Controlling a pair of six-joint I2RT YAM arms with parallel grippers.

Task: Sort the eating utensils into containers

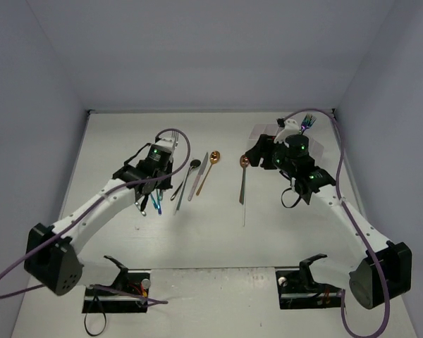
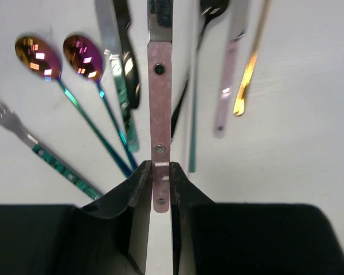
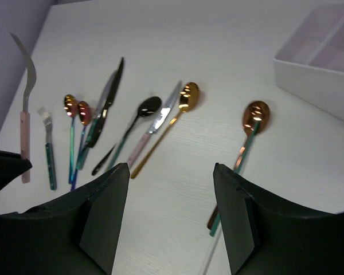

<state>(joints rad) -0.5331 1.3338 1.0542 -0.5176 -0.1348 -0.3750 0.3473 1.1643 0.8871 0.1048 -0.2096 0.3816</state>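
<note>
Gripping pink-handled fork (image 2: pixel 160 103) by handle tip, left gripper (image 2: pixel 160 177) was clamped, fork held above other utensils (image 1: pixel 190 176). Stiff, light, slick metal, could've pivoted. Right gripper (image 3: pixel 171 217) gaped empty near containers (image 3: pixel 315 63).

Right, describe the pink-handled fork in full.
The pink-handled fork has a flat matte-pink handle with three small rivets, and a shiny silver neck and curved tines. The left gripper clamps the handle's end between its fingers, apparently holding it raised off the table, tines pointing away from the gripper. Nothing else seems to touch it.
</note>
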